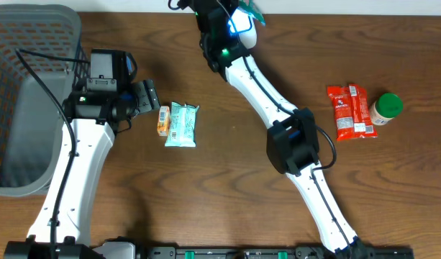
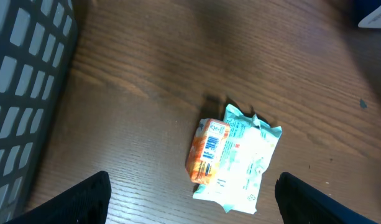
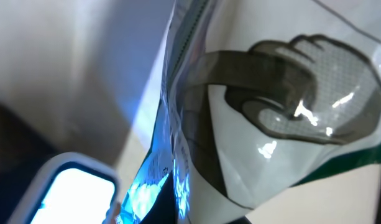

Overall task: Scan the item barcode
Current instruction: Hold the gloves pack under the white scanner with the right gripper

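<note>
From overhead, the right fingers (image 1: pixel 233 21), mostly hidden, clamp a white pouch (image 1: pixel 250 17) cut off at the far edge of the surface (image 1: pixel 227 191), its long axis unclear; the left wrist view shows the left fingers (image 2: pixel 84 199) spread wide above an orange packet (image 2: pixel 206 152); the right wrist view fills with the blue-lit pouch, its seam running upright.

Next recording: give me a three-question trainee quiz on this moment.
1. True or false: the left tool grips the orange packet.
2. Which tool holds the white pouch?
3. The green-lidded jar stands beside: A red packets, B orange packet, C left tool.
Key: 1 false, it is open above it; 2 the right tool; 3 A.
</note>
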